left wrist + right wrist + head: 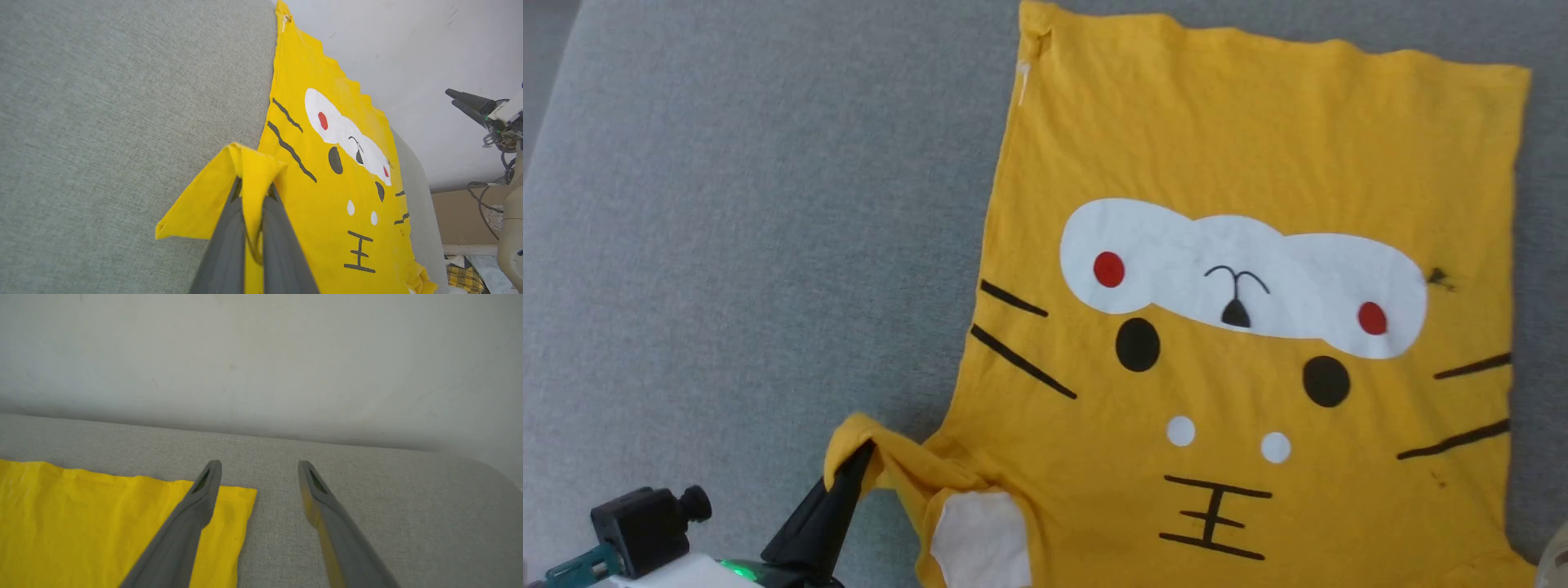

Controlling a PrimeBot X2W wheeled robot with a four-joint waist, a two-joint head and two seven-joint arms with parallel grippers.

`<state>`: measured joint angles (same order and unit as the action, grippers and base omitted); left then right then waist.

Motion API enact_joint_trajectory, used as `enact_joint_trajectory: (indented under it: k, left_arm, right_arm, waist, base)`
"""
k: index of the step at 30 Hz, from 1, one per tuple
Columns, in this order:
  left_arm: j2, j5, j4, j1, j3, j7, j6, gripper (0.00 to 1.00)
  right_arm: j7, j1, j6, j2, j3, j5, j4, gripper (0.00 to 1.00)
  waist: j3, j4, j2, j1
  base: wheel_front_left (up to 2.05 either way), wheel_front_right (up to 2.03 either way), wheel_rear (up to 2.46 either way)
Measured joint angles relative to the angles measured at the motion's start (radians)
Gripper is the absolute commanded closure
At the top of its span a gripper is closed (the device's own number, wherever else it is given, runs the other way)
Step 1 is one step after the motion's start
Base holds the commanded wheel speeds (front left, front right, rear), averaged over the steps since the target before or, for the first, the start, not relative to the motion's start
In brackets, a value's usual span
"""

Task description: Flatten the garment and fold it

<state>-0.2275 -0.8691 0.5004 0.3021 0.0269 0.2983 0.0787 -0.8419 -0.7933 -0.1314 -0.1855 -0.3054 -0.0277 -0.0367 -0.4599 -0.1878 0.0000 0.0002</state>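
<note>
I see T-shirt (1241, 163) spread print-up on grey cushion (727, 245) | left gripper (854, 461) clamped on its bunched sleeve (848, 431), raised off cushion | right gripper (259, 467) fingers apart above cushion by shirt's corner | pale wall (261, 355) behind cushion

No real wording or brands anywhere, just a 王-looking stripe mark (1215, 518) on the garment (1258, 122), below its white patch (1307, 278).

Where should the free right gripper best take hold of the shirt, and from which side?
Probably the far right hem corner of the shirt: it lies flat, with bare cushion beyond two edges. The open right gripper could come from the right, over the cushion, and slide one finger under the edge.
</note>
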Motion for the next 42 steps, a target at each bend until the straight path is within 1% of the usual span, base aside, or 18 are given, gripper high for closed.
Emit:
enact_joint_trajectory:
  k: [6,13,14,15,16,21,25,29,32,37,40,42]
  left_arm:
    - [0.004,0.000,-0.034,-0.028,0.023,-0.015,0.009,1.00]
    - [0.005,0.000,-0.063,-0.046,0.038,-0.029,0.019,1.00]
    - [0.005,0.000,-0.065,-0.046,0.038,-0.032,0.019,1.00]
    - [0.005,0.000,-0.066,-0.046,0.039,-0.035,0.019,1.00]
    - [0.005,0.000,-0.068,-0.046,0.038,-0.036,0.022,1.00]
    - [0.005,0.000,-0.072,-0.054,0.035,-0.048,0.025,1.00]
    - [-0.001,0.011,-0.072,-0.054,0.014,-0.058,0.016,1.00]
    - [-0.009,0.018,-0.063,-0.052,-0.001,-0.058,0.000,1.00]
    - [-0.016,0.027,-0.045,-0.035,-0.010,-0.058,-0.012,1.00]
    - [-0.026,0.045,-0.020,-0.012,-0.020,-0.051,-0.030,1.00]
    - [-0.029,0.049,-0.005,-0.005,-0.026,-0.046,-0.043,1.00]
    - [-0.030,0.051,0.001,0.005,-0.028,-0.042,-0.050,1.00]
  right_arm:
    - [-0.035,-0.007,0.000,0.007,-0.054,0.108,-0.085,0.00]
    - [-0.081,-0.002,0.000,0.034,-0.101,0.164,-0.112,0.00]
    - [-0.082,-0.003,0.000,0.036,-0.108,0.169,-0.108,0.05]
    - [-0.082,-0.005,0.000,0.040,-0.112,0.170,-0.104,0.71]
    - [-0.081,-0.008,0.000,0.042,-0.114,0.172,-0.102,1.00]
    - [-0.053,-0.006,0.000,0.062,-0.084,0.171,-0.100,1.00]
    - [-0.015,0.004,0.000,0.070,-0.068,0.112,-0.082,1.00]
    - [0.010,0.053,0.000,0.065,-0.085,0.060,-0.013,1.00]
    - [0.018,0.130,0.000,0.065,-0.135,-0.001,0.062,1.00]
    - [0.016,0.318,0.000,0.090,-0.276,-0.100,0.187,1.00]
    - [0.019,0.457,0.000,0.123,-0.364,-0.169,0.227,1.00]
    - [0.034,0.539,0.000,0.133,-0.427,-0.217,0.228,1.00]
  waist:
    - [-0.068,-0.049,0.0000,0.0000]
    - [-0.123,-0.097,0.0000,-0.0002]
    - [-0.127,-0.101,0.0000,-0.0002]
    - [-0.131,-0.105,0.0000,-0.0003]
    - [-0.135,-0.108,0.0000,-0.0003]
    - [-0.132,-0.102,0.0000,-0.0002]
    - [-0.110,-0.083,0.0000,-0.0002]
    - [-0.072,-0.052,0.0000,-0.0002]
    - [-0.037,-0.019,0.0000,-0.0004]
    - [0.012,0.052,0.0000,-0.0004]
    - [0.038,0.099,0.0000,-0.0004]
    - [0.053,0.132,0.0000,-0.0005]
  base:
    - [0.00,0.00,0.00]
    - [0.00,0.00,0.00]
    - [0.00,0.00,0.00]
    - [0.00,0.00,0.00]
    - [0.00,0.00,0.00]
    - [0.00,0.00,0.00]
    - [0.00,0.00,0.00]
    - [0.00,0.00,0.00]
    - [0.00,0.00,0.00]
    - [0.00,0.00,0.00]
    - [0.00,0.00,0.00]
    - [0.00,0.00,0.00]
